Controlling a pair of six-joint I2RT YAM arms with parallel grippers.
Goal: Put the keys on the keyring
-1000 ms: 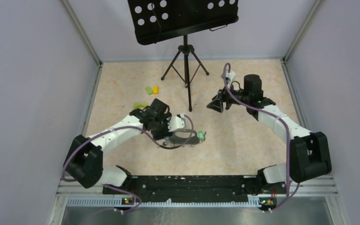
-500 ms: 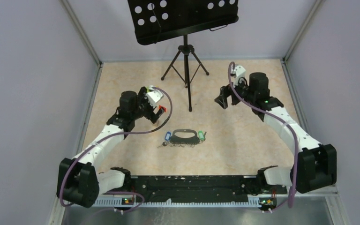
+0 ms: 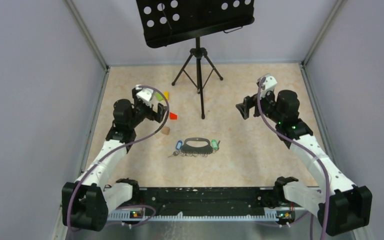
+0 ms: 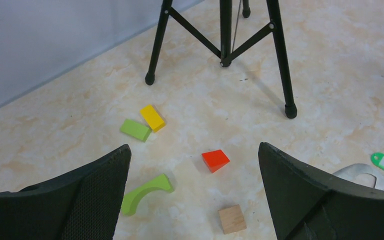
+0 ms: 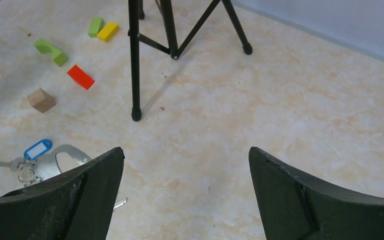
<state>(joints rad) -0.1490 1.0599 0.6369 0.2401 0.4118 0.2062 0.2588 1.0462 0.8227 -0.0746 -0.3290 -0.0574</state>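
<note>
On beige marbled surface (image 3: pixel 260 145), grey walls (image 3: pixel 40 75) around: keyring (image 3: pixel 197 145) front-centre, blue- and green-tagged keys (image 3: pixel 178 145) at its ends. Tripod stand (image 3: pixel 198 75) at back, blocks (image 3: pixel 172 116) back-left. Left pincer (image 4: pixel 194 147) and right pincer (image 5: pixel 186 150) spread apart, empty.

Robotics lab test cell. Plain pale panel walls (image 3: pixel 35 100) in aluminium framing (image 3: pixel 86 35) box in a beige tabletop (image 3: pixel 260 150). Two cabled robot arms (image 3: pixel 111 150) bolted to a rail (image 3: pixel 205 196) at near edge. Black tripod stand (image 3: pixel 198 75) far centre; loose toy blocks (image 3: pixel 172 116).
</note>
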